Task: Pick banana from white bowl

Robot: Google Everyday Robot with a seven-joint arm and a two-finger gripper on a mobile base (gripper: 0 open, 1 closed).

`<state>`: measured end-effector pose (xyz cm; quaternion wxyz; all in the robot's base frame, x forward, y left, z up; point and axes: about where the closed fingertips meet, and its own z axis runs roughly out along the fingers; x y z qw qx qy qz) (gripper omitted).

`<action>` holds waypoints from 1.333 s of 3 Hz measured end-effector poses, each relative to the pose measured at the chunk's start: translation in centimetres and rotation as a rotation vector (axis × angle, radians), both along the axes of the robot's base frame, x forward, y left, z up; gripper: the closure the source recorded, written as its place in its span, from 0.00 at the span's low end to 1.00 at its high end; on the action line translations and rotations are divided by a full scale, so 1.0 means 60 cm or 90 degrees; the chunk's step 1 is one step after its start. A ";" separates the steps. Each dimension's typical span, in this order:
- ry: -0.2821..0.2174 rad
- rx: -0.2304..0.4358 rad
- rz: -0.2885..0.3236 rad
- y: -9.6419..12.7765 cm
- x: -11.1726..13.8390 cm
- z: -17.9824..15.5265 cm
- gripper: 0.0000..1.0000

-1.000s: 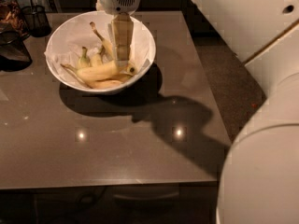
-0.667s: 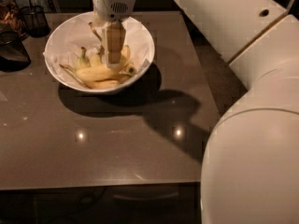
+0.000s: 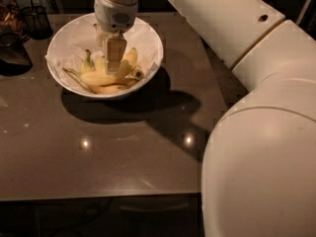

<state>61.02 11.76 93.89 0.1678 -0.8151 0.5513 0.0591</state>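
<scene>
The white bowl (image 3: 61, 41), lined with crumpled white paper, stands at the back left of the brown table. Several yellow bananas lie in it. The longest curved banana (image 3: 101, 78) lies across the bowl's middle, thin stem to the left and dark tip to the right. A shorter banana with a greenish stem (image 3: 88, 63) lies behind it, and another banana (image 3: 112, 89) lies in front. My gripper (image 3: 111, 65) reaches straight down into the bowl, right over the middle of the long banana, at or just above it. The gripper hides part of the bananas.
A dark wire basket (image 3: 35, 19) and a dark object (image 3: 12, 53) stand at the table's far left, next to the bowl. My large white arm (image 3: 256, 132) fills the right side of the view. The table's front edge (image 3: 98, 195) runs along the bottom.
My gripper has moved a little to the left and down into the bowl, closer to the bananas. The bananas and the bowl have not moved.
</scene>
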 end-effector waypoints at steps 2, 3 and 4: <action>0.018 -0.013 0.002 0.007 0.007 -0.027 0.36; 0.032 -0.022 0.000 0.007 0.012 -0.049 0.36; 0.045 -0.028 0.002 0.007 0.012 -0.069 0.34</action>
